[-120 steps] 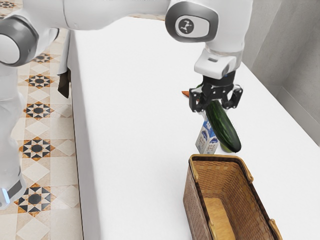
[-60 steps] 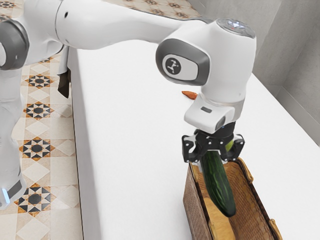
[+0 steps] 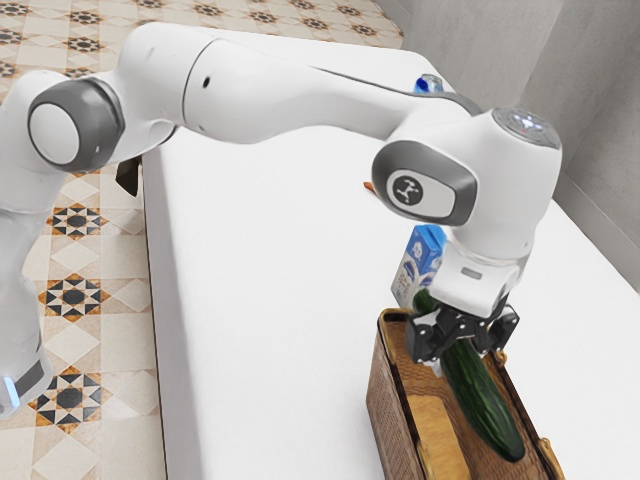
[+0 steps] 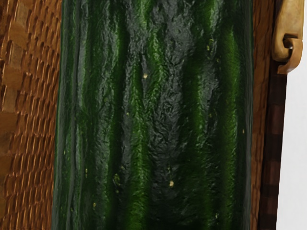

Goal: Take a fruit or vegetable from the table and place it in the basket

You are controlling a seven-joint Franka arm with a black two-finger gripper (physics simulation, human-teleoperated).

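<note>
Shifted toward four o'clock in the exterior view, the gripper (image 3: 464,350) pinches the cucumber (image 3: 484,402); clear the basket's (image 3: 386,405) eleven-o'clock rim before lowering.

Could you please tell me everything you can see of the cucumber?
The cucumber is long and gently curved, with a rounded end and glossy, dark green skin. The wrist view shows lengthwise ridges, lighter green streaks, wrinkles and a few pale specks; I see no cuts. The hand grips it between its two fingers, one end sticking out on either side. It lies slantwise in the exterior view, mostly over the basket; whether it touches the basket, I can't tell.
</note>
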